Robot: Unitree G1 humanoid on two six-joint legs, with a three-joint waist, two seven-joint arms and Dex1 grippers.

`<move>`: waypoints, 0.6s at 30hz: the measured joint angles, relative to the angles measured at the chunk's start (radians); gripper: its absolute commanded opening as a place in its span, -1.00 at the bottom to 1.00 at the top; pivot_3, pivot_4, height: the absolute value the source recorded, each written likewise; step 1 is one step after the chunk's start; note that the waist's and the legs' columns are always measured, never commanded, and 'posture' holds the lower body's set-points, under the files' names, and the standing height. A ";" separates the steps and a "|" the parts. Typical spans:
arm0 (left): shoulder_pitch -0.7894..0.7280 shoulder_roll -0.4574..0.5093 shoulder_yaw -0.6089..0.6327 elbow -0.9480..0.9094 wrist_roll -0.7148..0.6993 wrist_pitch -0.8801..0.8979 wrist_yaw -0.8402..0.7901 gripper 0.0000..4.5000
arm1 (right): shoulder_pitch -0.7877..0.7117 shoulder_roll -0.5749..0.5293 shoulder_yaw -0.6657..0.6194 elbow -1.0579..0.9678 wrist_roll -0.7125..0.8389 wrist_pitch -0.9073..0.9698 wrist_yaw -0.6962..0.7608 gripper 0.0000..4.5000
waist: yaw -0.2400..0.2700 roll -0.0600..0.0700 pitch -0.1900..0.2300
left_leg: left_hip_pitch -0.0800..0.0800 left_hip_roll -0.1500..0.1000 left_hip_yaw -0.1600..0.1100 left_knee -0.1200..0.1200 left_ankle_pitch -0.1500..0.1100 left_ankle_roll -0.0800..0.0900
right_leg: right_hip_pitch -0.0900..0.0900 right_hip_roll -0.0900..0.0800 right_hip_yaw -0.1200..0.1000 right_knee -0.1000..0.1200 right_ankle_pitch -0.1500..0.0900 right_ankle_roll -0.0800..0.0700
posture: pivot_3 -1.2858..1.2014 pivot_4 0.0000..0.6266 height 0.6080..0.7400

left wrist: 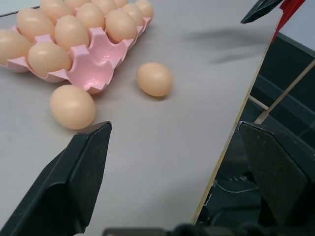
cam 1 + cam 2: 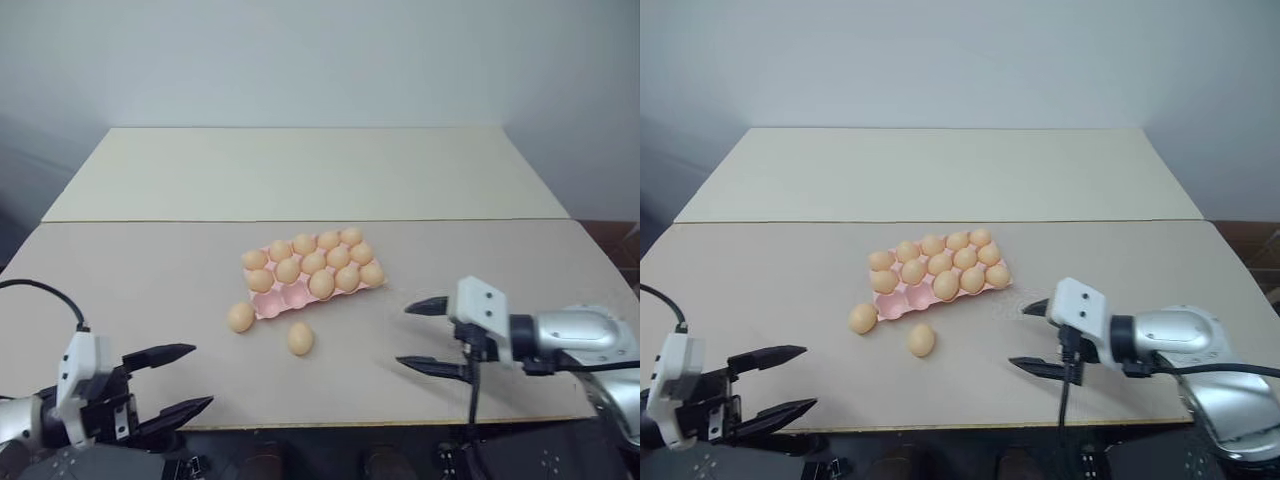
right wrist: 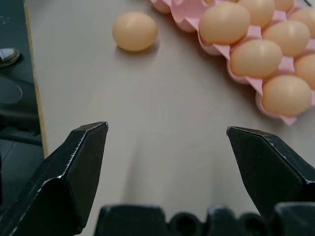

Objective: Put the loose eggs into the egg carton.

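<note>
Cropping at the left wrist view's edge hides part of the flat, light pink, lidless egg carton [image 2: 268, 304], which lies mid-counter [image 2: 150, 270]. Thirteen cups hold smooth pale orange-tan eggs; two cups at its near left end stand bare. Two loose oval eggs rest on the beige counter, one [image 2: 240, 317] just beside the carton's near corner, the other [image 2: 300, 338] slightly nearer. Left end effector [image 2: 185, 378] and right end effector [image 2: 420, 336] are both released, grasping nothing, well apart from the eggs.
</note>
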 measured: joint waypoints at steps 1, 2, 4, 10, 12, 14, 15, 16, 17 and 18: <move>0.001 0.000 0.003 0.005 0.001 -0.002 -0.006 1.00 | 0.011 -0.007 -0.014 -0.002 0.002 -0.002 0.000 0.99 | 0.001 0.000 0.000 | 0.001 0.000 0.000 0.000 0.000 0.000 | 0.001 0.000 0.000 0.000 0.000 0.000 | 0.03 -0.52 1.00; 0.001 0.001 0.004 0.009 0.002 -0.004 -0.011 1.00 | 0.019 -0.011 -0.021 -0.003 0.007 -0.005 -0.002 0.99 | 0.002 0.000 0.000 | 0.001 0.000 0.000 0.000 0.000 0.000 | 0.001 0.000 0.000 0.000 0.000 0.000 | 0.03 -0.52 1.00; -0.001 0.001 0.004 0.018 0.006 -0.005 -0.015 1.00 | 0.037 -0.014 -0.025 -0.005 0.020 -0.011 -0.007 0.99 | 0.004 0.000 0.000 | 0.001 0.000 0.000 0.000 0.000 0.000 | 0.001 0.000 0.000 0.000 0.000 0.000 | 0.03 -0.52 1.00; -0.010 0.001 0.004 0.029 0.011 -0.005 -0.018 1.00 | 0.043 -0.015 -0.025 -0.023 0.038 -0.017 -0.038 0.99 | 0.004 0.000 0.000 | 0.000 0.000 0.000 0.000 0.000 0.000 | 0.001 0.000 0.000 0.000 0.000 0.000 | 0.03 -0.52 1.00; -0.018 0.000 0.001 0.031 0.017 -0.005 -0.018 1.00 | 0.020 0.005 0.000 -0.025 0.037 -0.017 -0.070 0.99 | 0.002 0.000 0.000 | 0.001 0.000 0.000 0.000 0.000 0.000 | 0.001 0.000 0.000 0.000 0.000 0.000 | 0.03 -0.52 1.00; -0.025 0.000 0.000 0.032 0.018 -0.006 -0.018 1.00 | -0.015 0.029 0.047 -0.026 0.035 -0.018 -0.096 0.99 | 0.000 0.000 0.000 | 0.001 0.000 0.000 0.000 0.000 0.000 | 0.001 0.000 0.000 0.001 0.000 0.000 | 0.03 -0.52 1.00; -0.026 0.000 -0.001 0.034 0.019 -0.007 -0.018 1.00 | -0.058 0.056 0.110 -0.022 0.016 -0.018 -0.124 0.99 | -0.003 0.000 0.000 | 0.002 0.000 0.000 0.000 0.000 0.000 | 0.001 0.001 0.001 0.001 0.000 0.000 | 0.03 -0.52 1.00; -0.031 -0.001 -0.004 0.035 0.019 -0.008 -0.018 1.00 | -0.093 0.088 0.156 -0.020 0.000 -0.017 -0.151 0.99 | -0.004 0.000 0.000 | 0.002 0.000 0.000 0.000 0.000 0.000 | 0.001 0.001 0.001 0.001 0.000 0.000 | 0.03 -0.52 1.00; -0.035 -0.001 -0.005 0.036 0.021 -0.010 -0.018 1.00 | -0.136 0.125 0.218 -0.012 -0.023 -0.017 -0.183 0.99 | -0.005 0.000 0.000 | 0.002 0.000 0.000 0.000 0.000 0.000 | 0.000 0.001 0.001 0.002 0.000 0.000 | 0.03 -0.52 1.00; -0.039 -0.001 -0.008 0.036 0.027 -0.012 -0.019 1.00 | -0.180 0.169 0.283 0.006 -0.051 -0.014 -0.218 0.99 | -0.005 0.000 0.000 | 0.002 0.000 0.000 0.000 0.000 0.000 | 0.000 0.001 0.001 0.002 0.000 0.000 | 0.03 -0.52 1.00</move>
